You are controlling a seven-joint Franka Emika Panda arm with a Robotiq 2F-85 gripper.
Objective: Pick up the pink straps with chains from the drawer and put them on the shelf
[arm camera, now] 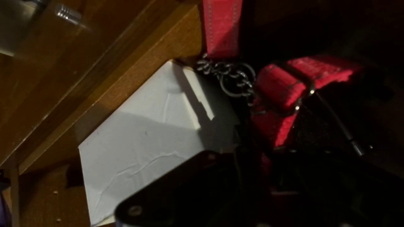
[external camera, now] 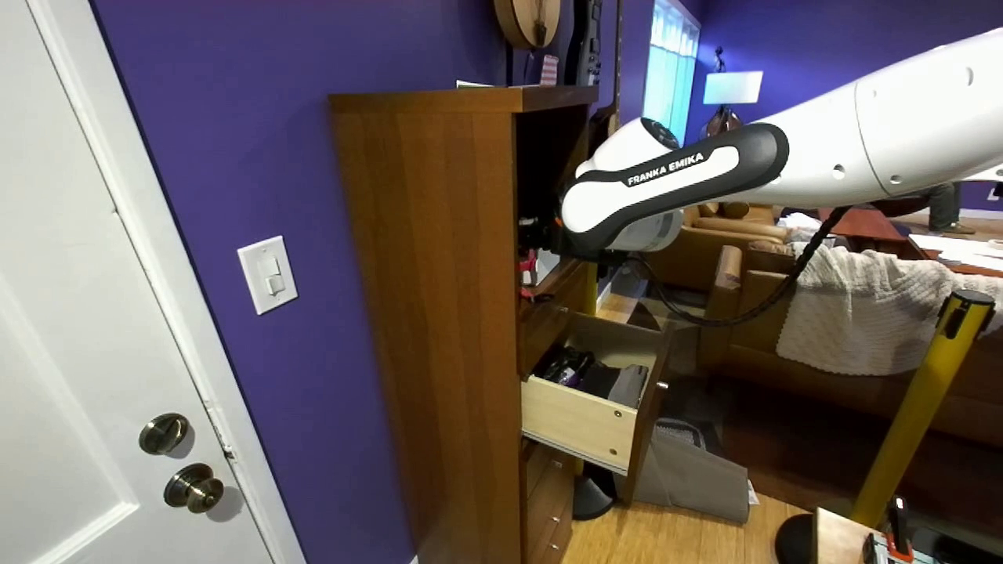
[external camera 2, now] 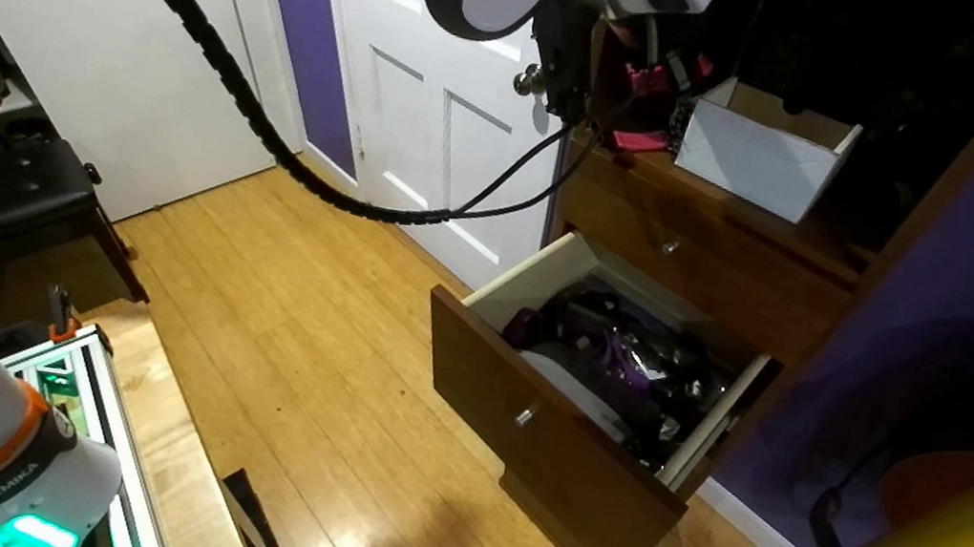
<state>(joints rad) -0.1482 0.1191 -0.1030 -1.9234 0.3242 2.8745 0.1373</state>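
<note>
In the wrist view we see the gripper [arm camera: 255, 151] at the lower edge; its dark fingers stand near each other, clamped on the pink straps [arm camera: 279, 86]. Only here can we clearly see the stitching and the rings of the chain [arm camera: 232, 71]. In an exterior view we find that a pink part lies on the shelf [external camera 2: 822, 242], just beside the white box [external camera 2: 750, 163], while another part hangs above it. There we also see purple and black things [external camera 2: 626, 362] inside the pulled-out drawer [external camera 2: 555, 467]. In an exterior view the arm [external camera: 603, 215] hides most of the gripper, but we see the side of the wooden cabinet [external camera: 439, 274].
</note>
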